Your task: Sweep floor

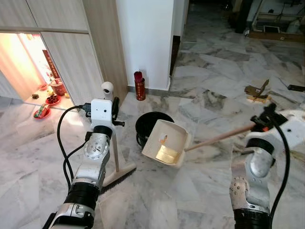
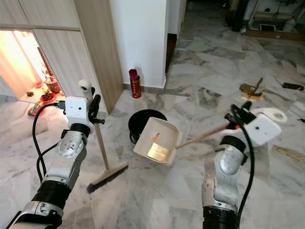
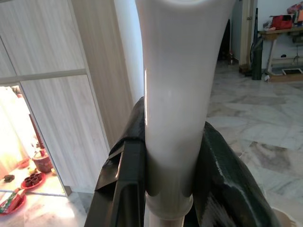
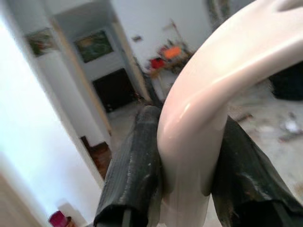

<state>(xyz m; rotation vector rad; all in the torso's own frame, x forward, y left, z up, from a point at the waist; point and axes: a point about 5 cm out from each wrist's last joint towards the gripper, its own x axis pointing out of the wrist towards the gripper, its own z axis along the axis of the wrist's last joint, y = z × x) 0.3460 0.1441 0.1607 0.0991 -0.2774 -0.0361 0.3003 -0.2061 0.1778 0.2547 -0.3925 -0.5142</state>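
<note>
Above black bin [image 1: 153,125] — tilted dustpan [image 1: 166,143], debris inside

Around the black bin [image 1: 152,125] you've got open marble floor [image 1: 190,191] in front and to its right; behind it the red canister [image 1: 139,86] and white wall [image 1: 143,38] block passage.

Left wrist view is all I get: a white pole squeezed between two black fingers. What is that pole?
Observer: It is the handle of a broom, held upright by the left pincer, its bristles resting on the marble floor.
Operator: And the other arm?
Observer: The right pincer grips the long handle of a cream dustpan.
Operator: Where is the pan?
Observer: Raised and tilted over a black bin, with a small scrap inside it.
</note>
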